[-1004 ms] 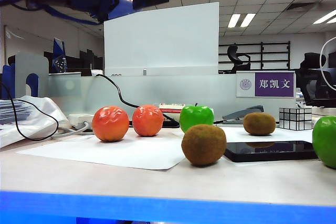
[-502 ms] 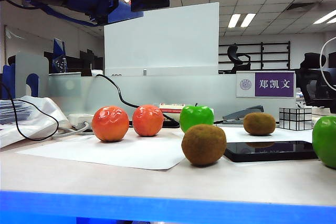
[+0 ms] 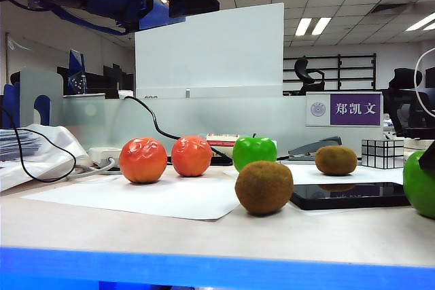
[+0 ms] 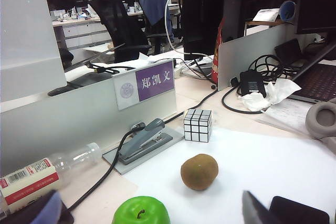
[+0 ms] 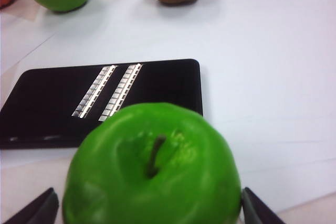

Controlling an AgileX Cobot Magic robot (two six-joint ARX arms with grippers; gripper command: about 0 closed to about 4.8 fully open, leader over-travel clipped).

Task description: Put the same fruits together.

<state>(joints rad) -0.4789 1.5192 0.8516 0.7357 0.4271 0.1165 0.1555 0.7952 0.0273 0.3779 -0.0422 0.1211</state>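
Fruits are being shown spread over the table (image 3: 204,236): two orange-red fruits (image 3: 143,159) side by side at the left, a green apple (image 3: 254,152) behind the near kiwi (image 3: 264,187). A second apple (image 5: 152,169) is being straddled by the right gripper (image 5: 149,208), jaws spread, beside the black phone (image 5: 100,100). The left gripper (image 4: 152,211) is being held spread high above the table.

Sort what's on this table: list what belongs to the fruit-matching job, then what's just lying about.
Job: two orange-red fruits; two green apples; two kiwis; open right gripper straddling the near apple; open left gripper raised.

Lying about: mirror cube, black phone, stapler, bottle.
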